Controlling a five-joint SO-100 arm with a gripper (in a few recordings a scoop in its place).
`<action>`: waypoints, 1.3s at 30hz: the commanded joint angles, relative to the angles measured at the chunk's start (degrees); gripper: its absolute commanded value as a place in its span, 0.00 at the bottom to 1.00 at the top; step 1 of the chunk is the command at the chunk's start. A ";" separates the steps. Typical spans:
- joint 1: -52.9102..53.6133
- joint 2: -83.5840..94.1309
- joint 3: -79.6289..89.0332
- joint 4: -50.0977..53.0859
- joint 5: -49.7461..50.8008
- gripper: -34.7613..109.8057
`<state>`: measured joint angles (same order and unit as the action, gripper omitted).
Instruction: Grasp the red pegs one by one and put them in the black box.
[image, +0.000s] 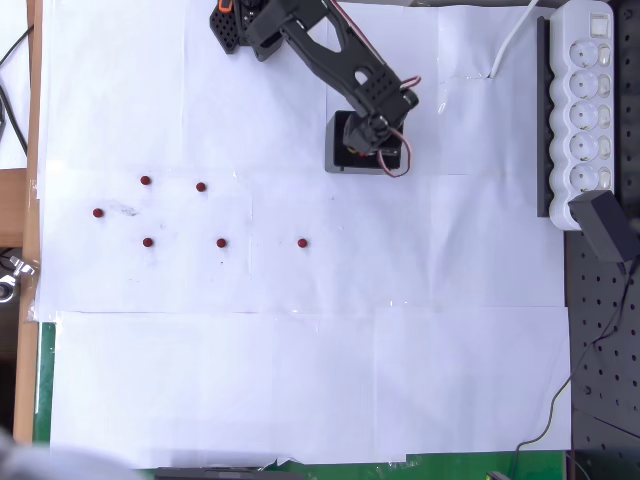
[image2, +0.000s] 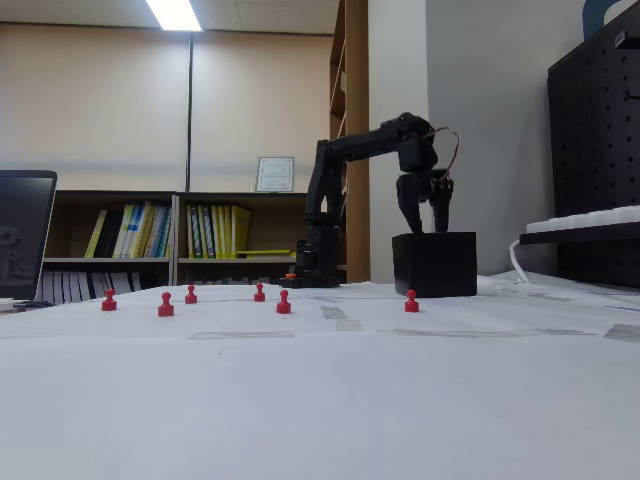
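red pegs (image: 201, 187): six on paper | tool (image2: 428, 218): over black box (image2: 434, 264)

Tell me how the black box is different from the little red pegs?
The black box is one big dark cube; the red pegs are six tiny bright knobs. The box sits under the gripper; the pegs stand scattered apart from it. Both rest on the white paper.

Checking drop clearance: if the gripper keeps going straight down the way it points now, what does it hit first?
Probably the black box: the gripper points down just above its open top, so it would likely enter the box, though depth alignment is uncertain.
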<state>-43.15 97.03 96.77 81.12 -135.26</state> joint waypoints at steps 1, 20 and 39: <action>-2.02 -1.05 -0.18 -0.70 0.18 0.29; 13.97 -36.21 -2.37 3.69 8.35 0.34; 54.84 -36.65 -69.43 -71.28 40.61 0.33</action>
<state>8.96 58.36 29.62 23.73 -95.36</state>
